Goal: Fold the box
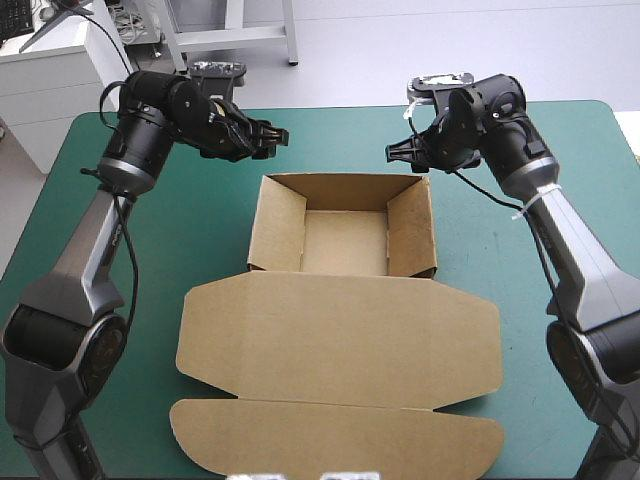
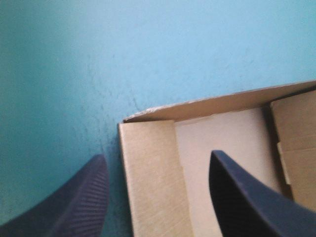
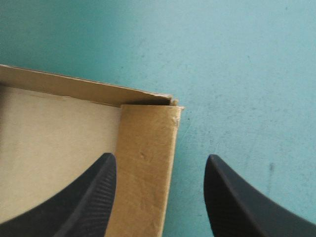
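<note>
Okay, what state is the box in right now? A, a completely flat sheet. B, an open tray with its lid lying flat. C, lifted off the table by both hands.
B: the box has its walls standing as a tray, its lid spread flat.

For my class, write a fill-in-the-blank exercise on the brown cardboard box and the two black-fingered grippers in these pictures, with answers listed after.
The brown cardboard box is an open tray with its lid lying ____ on the teal-green table cover. The left gripper, with two black fin-shaped fingers, is ____. The right gripper hangs over the tray's far ____ corner.
Missing words: flat, open, right.
</note>
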Controlling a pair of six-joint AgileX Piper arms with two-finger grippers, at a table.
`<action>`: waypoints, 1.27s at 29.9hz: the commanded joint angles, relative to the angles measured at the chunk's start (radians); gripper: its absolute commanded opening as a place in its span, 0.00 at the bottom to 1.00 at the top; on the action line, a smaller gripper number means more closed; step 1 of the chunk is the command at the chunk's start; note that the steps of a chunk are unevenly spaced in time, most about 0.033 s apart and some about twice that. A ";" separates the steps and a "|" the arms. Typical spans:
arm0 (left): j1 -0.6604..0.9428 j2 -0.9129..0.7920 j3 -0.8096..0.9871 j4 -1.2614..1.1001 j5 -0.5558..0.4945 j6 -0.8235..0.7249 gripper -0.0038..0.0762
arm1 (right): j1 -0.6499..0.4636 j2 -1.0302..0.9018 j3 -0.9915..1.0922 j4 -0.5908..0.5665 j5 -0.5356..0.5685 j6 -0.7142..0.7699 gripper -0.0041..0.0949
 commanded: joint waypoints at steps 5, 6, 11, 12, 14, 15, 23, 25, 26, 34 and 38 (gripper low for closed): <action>-0.002 -0.209 -0.068 -0.107 0.049 0.174 0.04 | -0.006 -0.118 -0.034 0.008 0.006 -0.053 0.55; -0.002 -0.237 -0.066 -0.093 0.049 0.195 0.04 | -0.006 -0.120 -0.034 -0.011 0.006 -0.053 0.55; -0.002 -0.396 -0.021 0.118 0.049 0.188 0.04 | -0.008 -0.108 -0.033 -0.021 0.006 -0.046 0.55; -0.002 -0.438 0.003 0.140 0.049 0.178 0.04 | -0.008 -0.101 -0.033 -0.025 0.006 -0.046 0.55; -0.002 -0.507 0.069 0.156 0.049 0.178 0.04 | -0.013 -0.090 -0.011 -0.028 0.004 -0.046 0.55; -0.002 -0.538 0.102 0.156 0.049 0.178 0.04 | -0.015 -0.088 0.005 -0.028 0.004 -0.043 0.55; -0.002 -0.827 0.511 0.152 0.018 0.164 0.04 | -0.035 -0.032 0.146 0.006 0.004 0.017 0.55; -0.002 -0.885 0.612 0.152 -0.010 0.164 0.04 | -0.035 -0.008 0.146 0.033 0.004 0.017 0.55; -0.002 -0.917 0.668 0.149 -0.028 0.164 0.04 | -0.035 0.006 0.146 0.044 0.004 0.017 0.55; -0.002 -1.146 1.062 0.140 -0.107 0.164 0.04 | -0.035 0.106 0.146 0.109 0.004 0.017 0.53; -0.002 -1.255 1.247 0.074 -0.151 0.164 0.04 | -0.035 0.137 0.146 0.136 0.004 -0.003 0.53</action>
